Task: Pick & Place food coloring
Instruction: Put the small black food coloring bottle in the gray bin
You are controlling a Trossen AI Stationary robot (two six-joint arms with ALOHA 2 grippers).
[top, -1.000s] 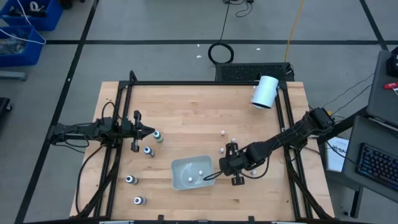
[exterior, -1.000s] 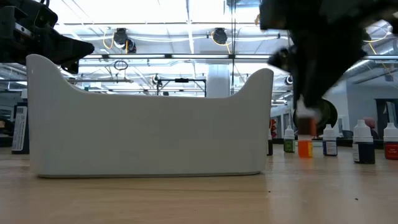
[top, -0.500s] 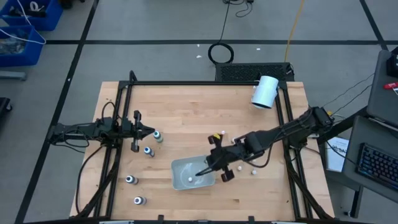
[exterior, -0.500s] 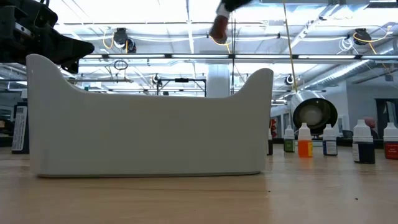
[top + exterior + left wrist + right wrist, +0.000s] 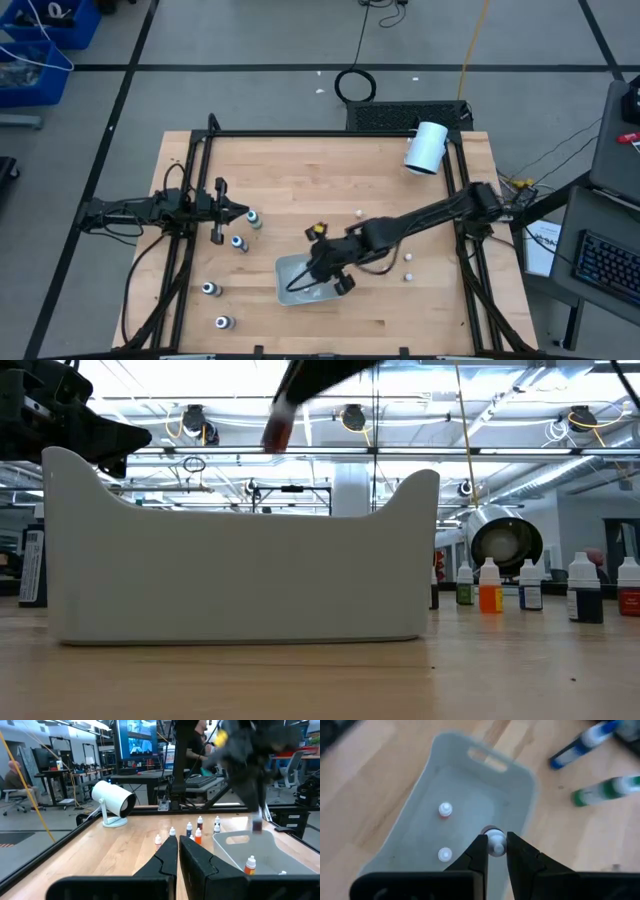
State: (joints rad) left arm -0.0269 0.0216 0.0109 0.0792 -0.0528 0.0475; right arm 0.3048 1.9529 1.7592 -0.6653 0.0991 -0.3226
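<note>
Risk noted: right gripper (image 5: 494,851) pinches a food coloring bottle (image 5: 494,839) above the tray (image 5: 520,780) — we judge an off-centre release could bounce it out. Left gripper (image 5: 178,854), fingers together, waits beside farther bottles (image 5: 239,243).

tray (image 5: 287,272) open-topped, two bottles (image 5: 445,810) inside, walls surrounding

A grey floor (image 5: 250,40) crossed by dark tape lines surrounds the wooden counter (image 5: 300,180). At ten o'clock stand blue bins (image 5: 40,45); at three o'clock, a keyboard (image 5: 608,262). Ceiling lights (image 5: 330,380) shine overhead; desks and monitors (image 5: 135,742) stand behind.
</note>
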